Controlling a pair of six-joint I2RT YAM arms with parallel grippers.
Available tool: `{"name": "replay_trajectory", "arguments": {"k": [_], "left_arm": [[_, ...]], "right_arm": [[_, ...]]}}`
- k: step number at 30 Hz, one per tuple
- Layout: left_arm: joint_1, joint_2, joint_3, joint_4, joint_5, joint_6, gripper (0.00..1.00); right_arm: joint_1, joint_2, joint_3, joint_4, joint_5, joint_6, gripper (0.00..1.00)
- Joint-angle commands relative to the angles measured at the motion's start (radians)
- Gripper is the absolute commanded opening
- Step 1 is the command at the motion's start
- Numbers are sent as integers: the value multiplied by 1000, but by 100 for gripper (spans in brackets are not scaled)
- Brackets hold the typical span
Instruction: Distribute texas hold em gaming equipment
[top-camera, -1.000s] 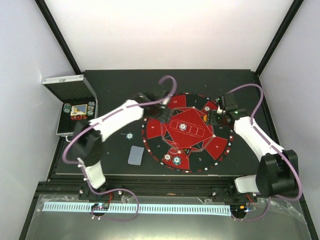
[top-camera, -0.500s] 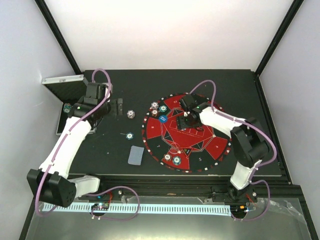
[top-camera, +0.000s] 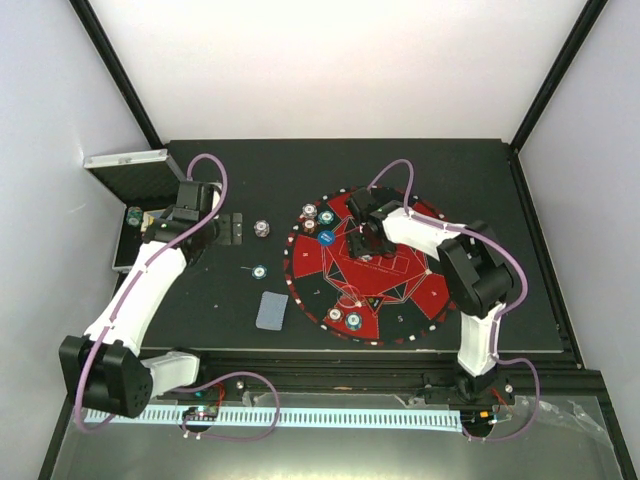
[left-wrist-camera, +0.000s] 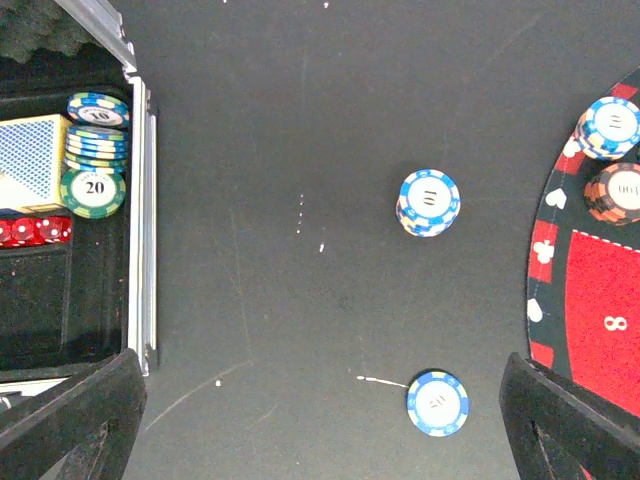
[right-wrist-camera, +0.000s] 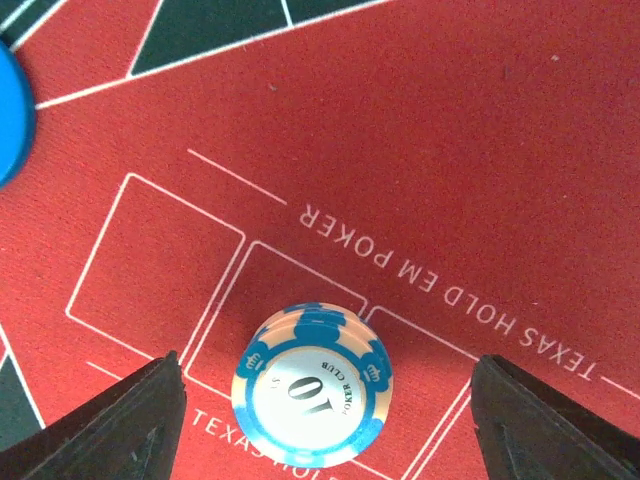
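the right fingers stand wide apart over the red middle of the mat. a blue-and-white chip stack marked 10 sits between them with a gap on each side, touched by neither. only the fingers' dark inner edges show; the rest is cut off by the frame. a blue button disc is half lost at the left edge. from above, the wrist partly hides that stack. the right arm rises from its base, folds at the elbow and reaches leftward to the mat's middle.

the left fingers are spread just as wide, holding nothing, over bare black worktop. a single blue chip lies near the right-hand finger, its number too blurred to read. a taller stack stands farther off. the open case is cropped at the left, showing chips and a card deck. the left arm stretches from its base toward the case. a grey-blue card lies on the worktop beside the mat.
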Motion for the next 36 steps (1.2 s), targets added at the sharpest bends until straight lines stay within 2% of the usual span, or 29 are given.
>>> {"name": "replay_trajectory", "arguments": {"k": [1,18,31,36], "left_arm": [[10,35,22,11,-18,14,99],[13,24,11,15,-37,16,99],[13,8,-2,19,-38,17,99],[13,6,-3,18,-43,17,99]], "right_arm": [[10,27,-1,-5,19,18,79],[18,105,-22,-6,16,23,58],[6,106,-49,-10,59,10,37],[-3,41,-60,-6,91,6,35]]}}
